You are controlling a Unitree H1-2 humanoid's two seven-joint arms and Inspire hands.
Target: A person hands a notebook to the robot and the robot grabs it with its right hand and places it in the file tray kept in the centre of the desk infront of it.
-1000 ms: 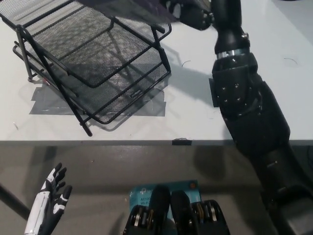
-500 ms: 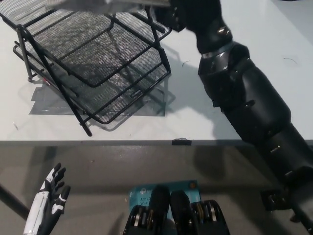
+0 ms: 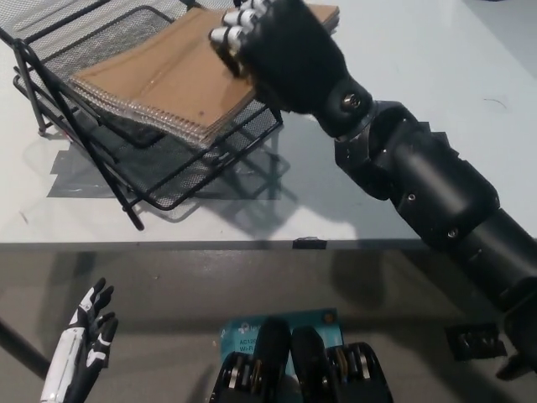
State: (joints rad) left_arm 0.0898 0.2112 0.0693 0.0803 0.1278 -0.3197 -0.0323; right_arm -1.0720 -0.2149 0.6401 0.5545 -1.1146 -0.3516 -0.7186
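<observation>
Lower left of the frame: white left hand (image 3: 82,353) resting below the desk (image 3: 377,201) edge, fingers spread, holding nothing. Upper left: black wire-mesh file tray (image 3: 159,168) on the white desk, over grey tape patches (image 3: 75,180). Across its top tier, tilted: brown spiral-bound notebook (image 3: 168,80). Upper centre: black right hand (image 3: 281,54), fingers wrapped over the notebook's right edge.
</observation>
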